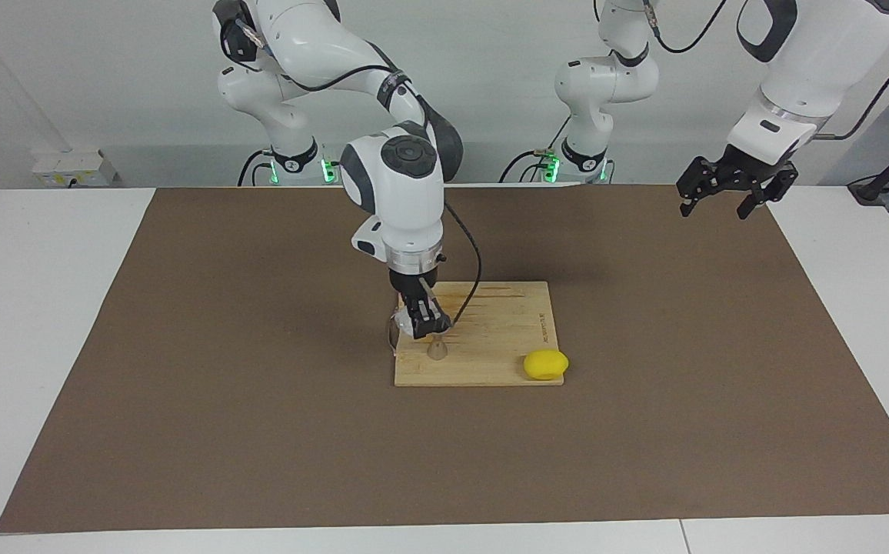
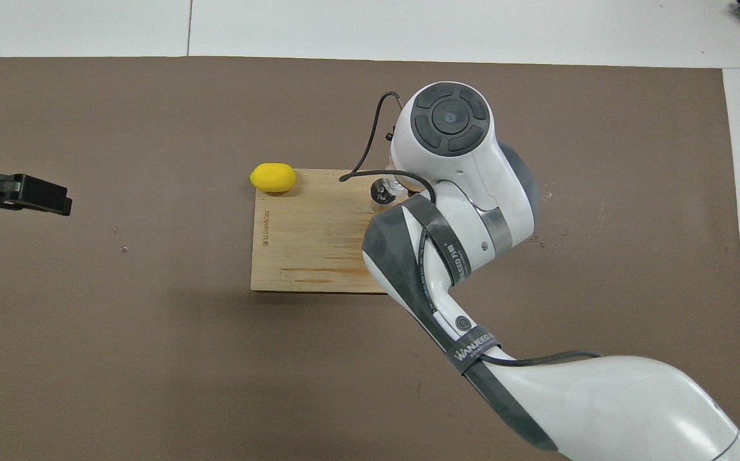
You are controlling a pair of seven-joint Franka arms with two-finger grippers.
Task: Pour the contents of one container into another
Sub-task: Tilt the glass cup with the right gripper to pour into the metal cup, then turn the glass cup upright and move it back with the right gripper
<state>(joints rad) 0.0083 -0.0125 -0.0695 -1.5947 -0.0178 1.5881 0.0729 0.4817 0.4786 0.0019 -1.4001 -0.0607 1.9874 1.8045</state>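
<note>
My right gripper (image 1: 420, 322) hangs low over the wooden cutting board (image 1: 494, 327), at its end toward the right arm. It is shut on the small clear ribbed glass cup (image 1: 401, 328), which is tilted beside the fingers. The silver hourglass jigger (image 1: 437, 350) stands upright on the board just under the gripper. In the overhead view the right arm hides most of this; only a bit of the cup (image 2: 398, 186) and the jigger (image 2: 381, 193) show on the board (image 2: 306, 237). My left gripper (image 1: 715, 201) waits open and empty, raised over the mat's edge at the left arm's end.
A yellow lemon (image 1: 545, 364) lies at the board's corner farther from the robots, toward the left arm's end; it also shows in the overhead view (image 2: 273, 177). A brown mat (image 1: 183, 385) covers the white table.
</note>
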